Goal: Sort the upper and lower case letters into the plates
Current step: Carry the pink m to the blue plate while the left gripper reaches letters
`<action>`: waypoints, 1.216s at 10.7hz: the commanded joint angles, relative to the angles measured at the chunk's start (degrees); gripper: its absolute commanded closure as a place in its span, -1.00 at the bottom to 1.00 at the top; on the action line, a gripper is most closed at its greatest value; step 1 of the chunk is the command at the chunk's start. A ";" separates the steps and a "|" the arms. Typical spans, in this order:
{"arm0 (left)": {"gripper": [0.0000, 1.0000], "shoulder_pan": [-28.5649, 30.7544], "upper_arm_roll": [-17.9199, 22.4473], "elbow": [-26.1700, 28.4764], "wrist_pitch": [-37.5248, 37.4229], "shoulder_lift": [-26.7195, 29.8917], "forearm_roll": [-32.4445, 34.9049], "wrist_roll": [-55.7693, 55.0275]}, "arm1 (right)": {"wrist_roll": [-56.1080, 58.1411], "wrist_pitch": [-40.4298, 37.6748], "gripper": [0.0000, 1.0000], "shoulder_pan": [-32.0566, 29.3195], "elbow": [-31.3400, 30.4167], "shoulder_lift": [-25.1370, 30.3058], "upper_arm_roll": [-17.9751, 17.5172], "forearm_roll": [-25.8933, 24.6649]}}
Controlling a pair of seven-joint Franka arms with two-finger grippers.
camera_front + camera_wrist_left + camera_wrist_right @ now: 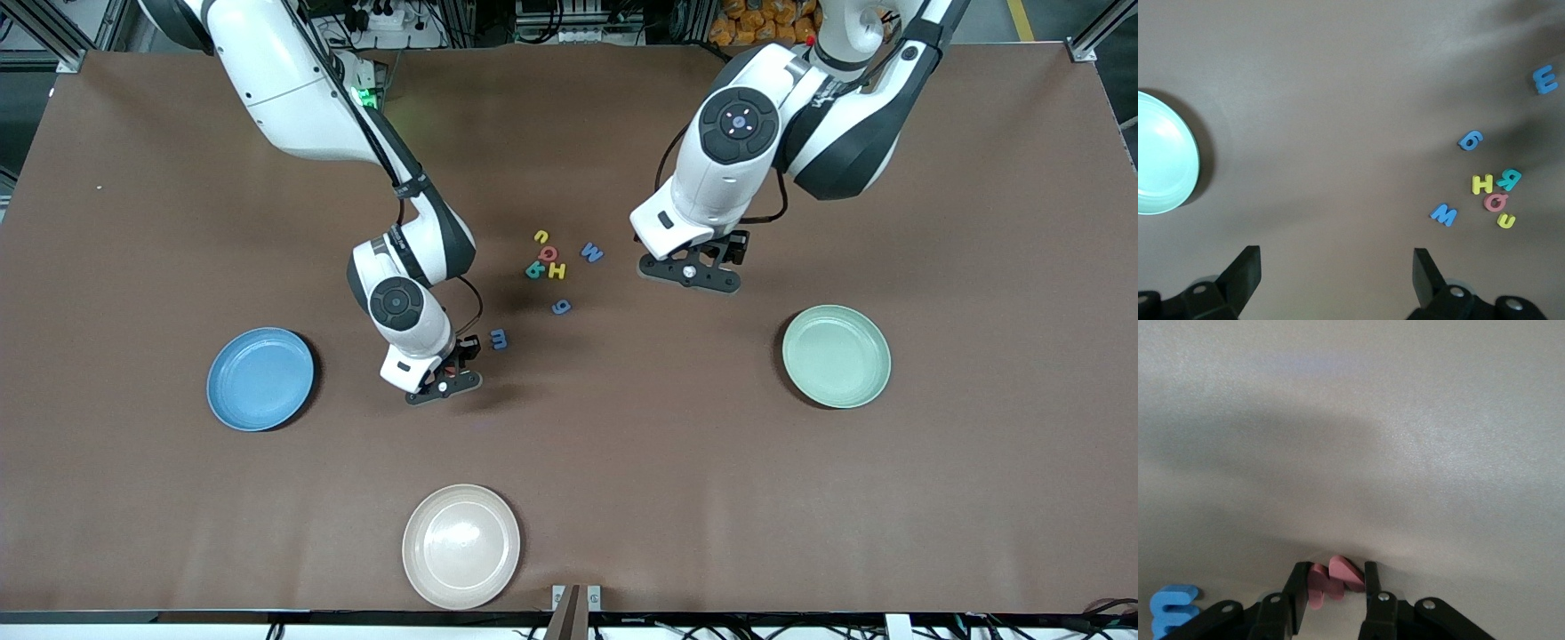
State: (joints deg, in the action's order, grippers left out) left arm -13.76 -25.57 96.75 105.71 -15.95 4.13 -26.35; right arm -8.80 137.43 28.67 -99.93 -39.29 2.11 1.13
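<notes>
Fingers (1373,577) half hide pink letter (1335,577).

pale green plate (1165,153) cut by frame edge, red letter (1335,580) half hidden

You have a cluster of four letters (547,258) near the middle of the worktop (622,462). The letter M (592,252) lies just beside it, toward the left arm's end. The letter g (560,307) lies nearer the front camera, and the letter m (499,339) nearer still, just beside the right pincer (444,384), which has a small letter (1331,583) between its fingers. The left pincer (689,271) hangs over the worktop between the letter M and the left-end plate (836,356). The right-end plate (260,379) lies beside the right pincer. The third plate (460,546) lies nearest the camera.
</notes>
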 commanded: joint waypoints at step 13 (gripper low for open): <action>-1.00 -8.46 0.08 0.72 4.59 -6.98 6.93 -12.57 | 16.33 -11.21 1.00 -17.66 -0.35 9.31 0.44 0.01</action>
State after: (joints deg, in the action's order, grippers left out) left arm -20.46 -25.57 97.36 109.12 -21.69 8.01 -35.81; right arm 3.65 127.64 13.93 -99.31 -31.86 3.41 1.01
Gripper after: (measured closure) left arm 0.000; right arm 0.617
